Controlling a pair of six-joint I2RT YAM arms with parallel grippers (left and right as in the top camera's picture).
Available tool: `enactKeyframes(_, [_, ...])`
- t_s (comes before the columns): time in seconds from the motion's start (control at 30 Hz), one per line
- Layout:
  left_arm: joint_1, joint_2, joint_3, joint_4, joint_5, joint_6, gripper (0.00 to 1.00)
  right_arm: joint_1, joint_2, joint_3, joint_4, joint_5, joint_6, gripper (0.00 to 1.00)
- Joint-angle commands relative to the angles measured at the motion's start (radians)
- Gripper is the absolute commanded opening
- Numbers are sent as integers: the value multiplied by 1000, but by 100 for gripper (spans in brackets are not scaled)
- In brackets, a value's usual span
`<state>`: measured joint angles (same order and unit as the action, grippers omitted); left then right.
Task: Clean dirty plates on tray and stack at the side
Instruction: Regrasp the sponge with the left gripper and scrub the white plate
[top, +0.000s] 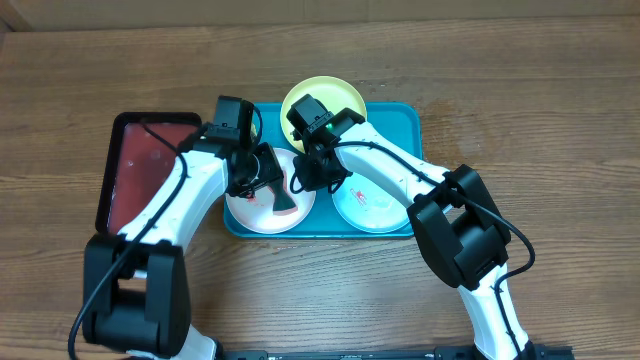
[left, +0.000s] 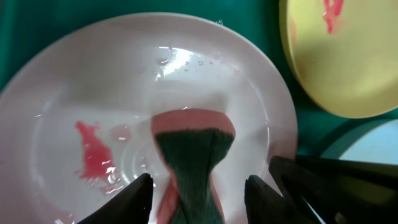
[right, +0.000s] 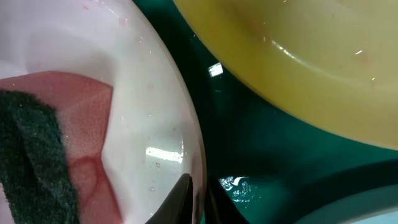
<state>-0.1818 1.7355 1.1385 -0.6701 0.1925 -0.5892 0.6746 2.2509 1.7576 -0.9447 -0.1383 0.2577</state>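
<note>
Two white-shelled arms (top: 175, 195) with black joints, looping black cables (top: 528, 255) and tapered black fingers (left: 127, 202).

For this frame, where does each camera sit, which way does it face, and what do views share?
Overhead: above the table, facing straight down; left arm, right arm and the tray show.
Left wrist: looks down past its fingers at the sponge on the white plate.
Right wrist: close over the white plate's rim; two fingertips show.
Shared: both wrist views show sponge, white plate, yellow-green plate.
</note>
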Motion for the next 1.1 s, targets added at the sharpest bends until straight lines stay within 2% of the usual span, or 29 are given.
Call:
enactKeyframes(0.0, [-2,75,-9,28,77,-21,48,-3,1,15,0,7,4,10])
enactKeyframes(0.07, [-2,109,-9,31,90,-25,48,-3,1,15,0,8,4,10])
enactKeyframes(0.1, [-2,127,-9,19,89,-24,43,-3,1,15,0,8,4,10])
enactKeyframes(0.13, [-1,131,-9,14,86,-22,42,-3,1,15,0,11,4,10])
enactKeyframes(0.27, [2,130,-6,8,86,7,42,-4,1,15,0,26,4,10])
enactKeyframes(0.53, [32,130,11,-47,82,43,32,-21,1,15,-4,26,4,10])
enactKeyframes(0.67, [38,130,21,-63,82,44,31,-31,1,15,-5,25,4,10])
enactKeyframes(0.77, [37,130,21,-66,81,44,25,-31,1,15,-5,25,4,10])
enactKeyframes(0.83, [37,130,21,-66,74,49,15,-31,1,15,-6,25,4,9])
enactKeyframes(0.9, [38,130,21,-66,40,50,5,-31,1,15,-8,25,4,9])
enactKeyframes(1.07, [38,130,21,-66,-167,51,4,-31,1,15,-8,25,4,8])
